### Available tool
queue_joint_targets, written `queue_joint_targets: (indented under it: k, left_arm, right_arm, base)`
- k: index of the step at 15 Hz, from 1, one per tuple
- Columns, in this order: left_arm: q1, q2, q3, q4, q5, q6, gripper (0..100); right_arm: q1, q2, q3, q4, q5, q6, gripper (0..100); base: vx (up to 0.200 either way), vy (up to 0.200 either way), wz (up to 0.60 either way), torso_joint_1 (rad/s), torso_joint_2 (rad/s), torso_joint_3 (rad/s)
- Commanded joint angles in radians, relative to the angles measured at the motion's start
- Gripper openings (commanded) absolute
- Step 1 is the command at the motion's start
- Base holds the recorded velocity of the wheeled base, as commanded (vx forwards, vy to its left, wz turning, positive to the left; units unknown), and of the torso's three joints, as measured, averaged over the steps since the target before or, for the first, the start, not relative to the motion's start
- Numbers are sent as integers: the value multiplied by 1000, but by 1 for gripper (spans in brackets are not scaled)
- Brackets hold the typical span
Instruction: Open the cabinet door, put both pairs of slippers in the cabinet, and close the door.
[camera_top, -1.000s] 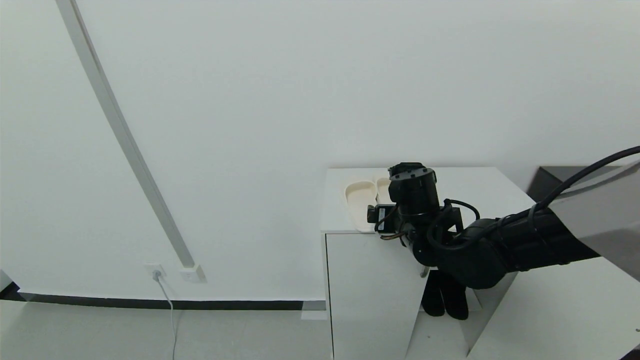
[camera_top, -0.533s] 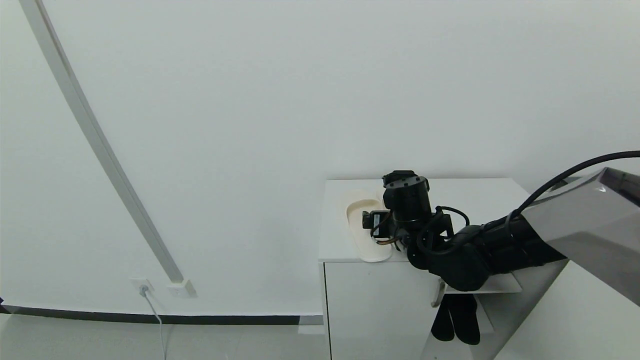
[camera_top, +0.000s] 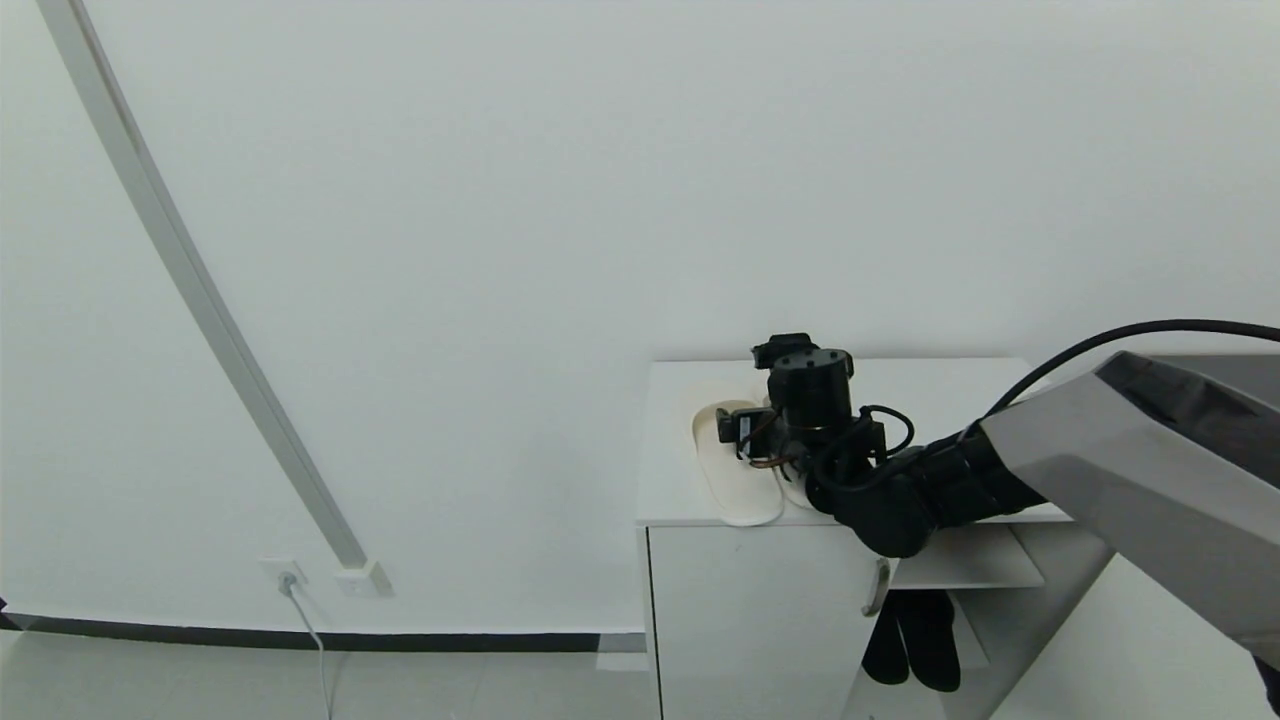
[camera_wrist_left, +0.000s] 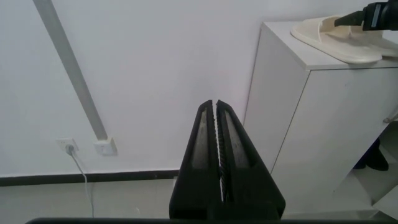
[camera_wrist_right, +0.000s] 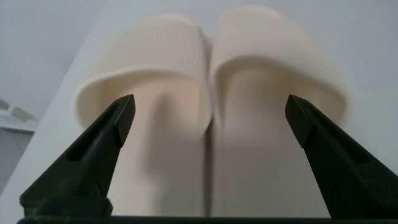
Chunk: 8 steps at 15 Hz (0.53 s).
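A pair of cream slippers (camera_top: 728, 470) lies side by side on the top of the white cabinet (camera_top: 950, 400), at its left end. My right gripper (camera_wrist_right: 208, 118) is open just behind them, one finger in line with each slipper (camera_wrist_right: 249, 93), with nothing gripped. A pair of black slippers (camera_top: 910, 640) sits inside the cabinet under a shelf. The right door (camera_top: 1090, 660) stands open. My left gripper (camera_wrist_left: 216, 109) is shut and holds nothing, low and to the left of the cabinet (camera_wrist_left: 298, 124). The cream slippers (camera_wrist_left: 336, 40) also show there.
The cabinet's left door (camera_top: 750, 610) is closed, with a handle (camera_top: 878, 588) at its edge. A slanted cable duct (camera_top: 200, 300) runs down the wall to a socket with a cord (camera_top: 290, 582). Bare floor lies left of the cabinet.
The head camera shifted early on. My right arm has moved slightly down and farther over the top, bringing the open gripper to the cream slippers.
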<state>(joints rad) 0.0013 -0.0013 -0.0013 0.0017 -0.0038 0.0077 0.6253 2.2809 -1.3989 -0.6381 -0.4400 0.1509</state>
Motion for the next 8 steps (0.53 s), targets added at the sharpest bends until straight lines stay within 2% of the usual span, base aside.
queue_joint_targets:
  k: [1,4,8]
  left_arm:
    - [0,1,0,0,1,0,0]
    - [0,1,0,0,2,0,0]
    - [0,1,0,0,4,0,0]
  right_arm:
    - [-21,58,-51,0,4,-10,100]
    - [-52,94,-130,32,49,-10,100]
    - [-59,109,-149,34,75,-10,100]
  base:
    - [0,0,0,0,0,0]
    - [0,0,0,0,0,0]
    - [0,0,0,0,0,0]
